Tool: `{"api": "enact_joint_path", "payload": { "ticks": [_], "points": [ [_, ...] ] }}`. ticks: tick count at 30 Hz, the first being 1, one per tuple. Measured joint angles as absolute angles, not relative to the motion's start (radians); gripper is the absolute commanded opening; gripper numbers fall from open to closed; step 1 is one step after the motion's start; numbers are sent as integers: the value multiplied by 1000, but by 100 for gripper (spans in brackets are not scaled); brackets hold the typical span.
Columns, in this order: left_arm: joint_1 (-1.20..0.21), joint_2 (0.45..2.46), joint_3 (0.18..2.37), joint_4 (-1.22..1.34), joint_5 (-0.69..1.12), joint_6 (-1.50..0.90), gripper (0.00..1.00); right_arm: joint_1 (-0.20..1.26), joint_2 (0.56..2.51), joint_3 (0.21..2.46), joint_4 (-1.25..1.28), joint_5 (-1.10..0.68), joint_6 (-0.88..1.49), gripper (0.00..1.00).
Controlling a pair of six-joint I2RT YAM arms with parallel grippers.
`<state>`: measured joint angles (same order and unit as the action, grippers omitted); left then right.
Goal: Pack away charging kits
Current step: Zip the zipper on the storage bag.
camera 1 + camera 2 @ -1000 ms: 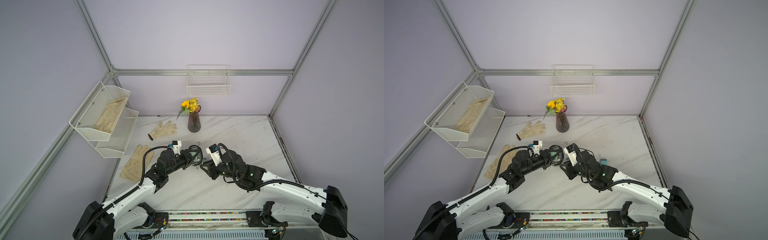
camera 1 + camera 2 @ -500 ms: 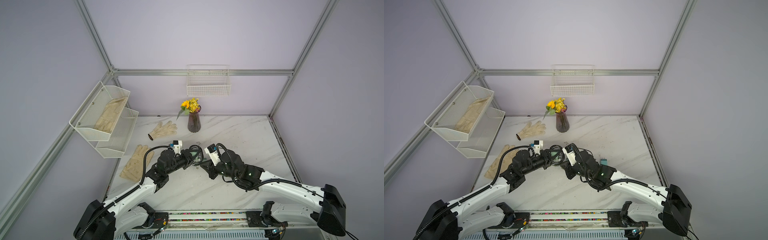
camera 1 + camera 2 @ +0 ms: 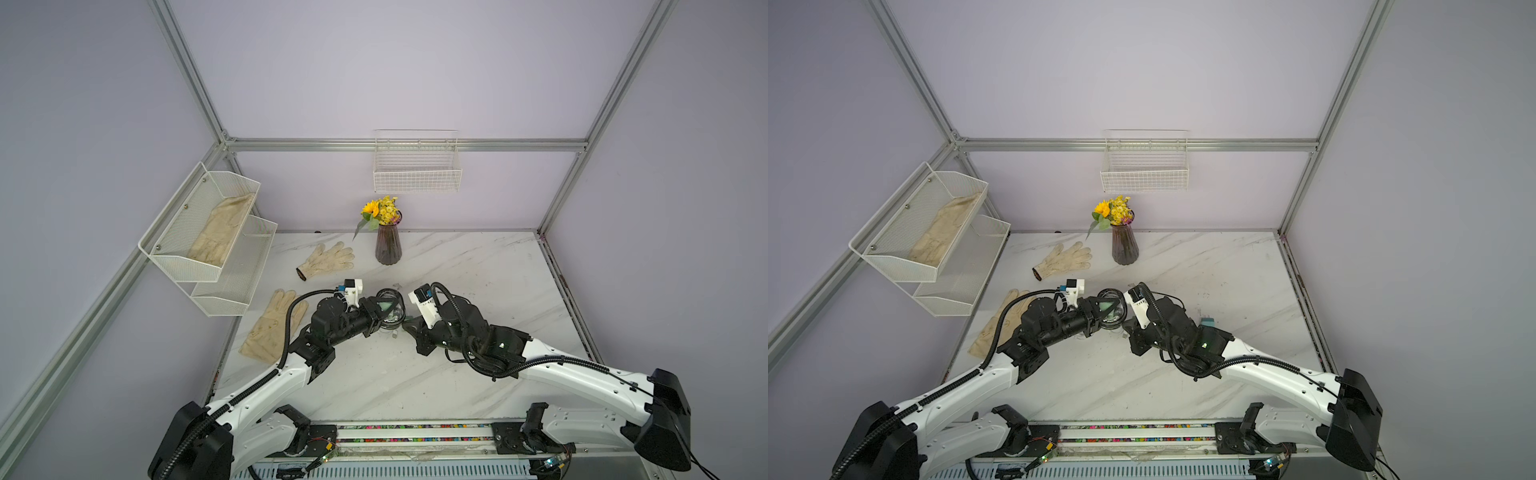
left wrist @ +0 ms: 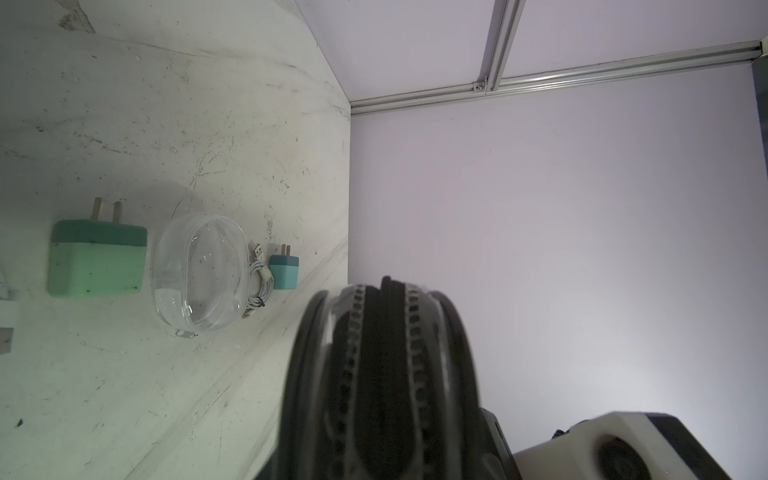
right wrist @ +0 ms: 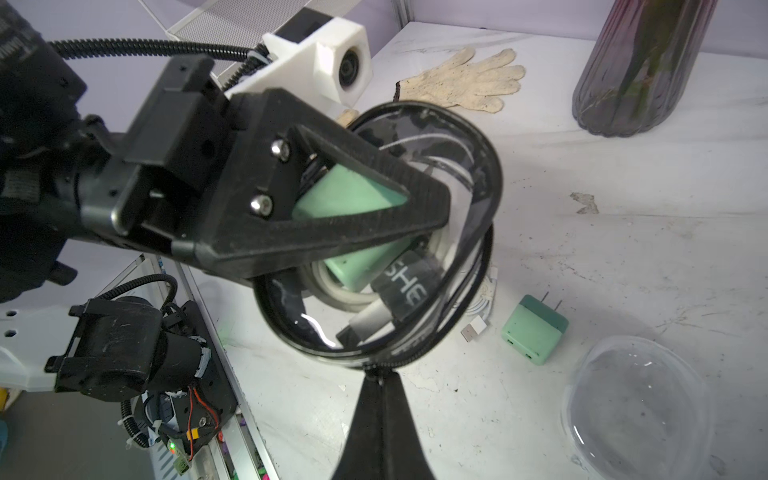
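**Zipping the filled case shut**

The left gripper is clamped on the black-rimmed case and holds it above the counter, at mid-frame in both top views. A mint-green charger and a coiled cable show through its clear wall. The right gripper rises from the bottom centre of the right wrist view with its jaws together. Its tips are at the zipper pull on the case's lower rim. It appears pinched on that pull, though the tab is too small to be sure. In the left wrist view the two rows of zipper teeth stand apart, so the case looks not yet closed.

The step in hand is likely closing this kit. The next move calls for drawing the pull along the curved rim while the left gripper holds firm against the tug. A second mint charger and an empty clear case lie on the counter at the lower right of the right wrist view.
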<state>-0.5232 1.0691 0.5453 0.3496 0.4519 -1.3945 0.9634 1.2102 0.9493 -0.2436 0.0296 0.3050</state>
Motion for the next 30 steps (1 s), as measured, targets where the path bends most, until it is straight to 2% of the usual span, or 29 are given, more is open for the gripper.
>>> {"api": "enact_joint_path", "payload": {
  "ticks": [8,30],
  "points": [
    [-474,1066,548,311,535,-1343,17,967,1302,1037,-359,63,251,0],
    [-410,1050,587,253,790,-1140,16,933,1362,1198,-525,55,105,0]
  ]
}}
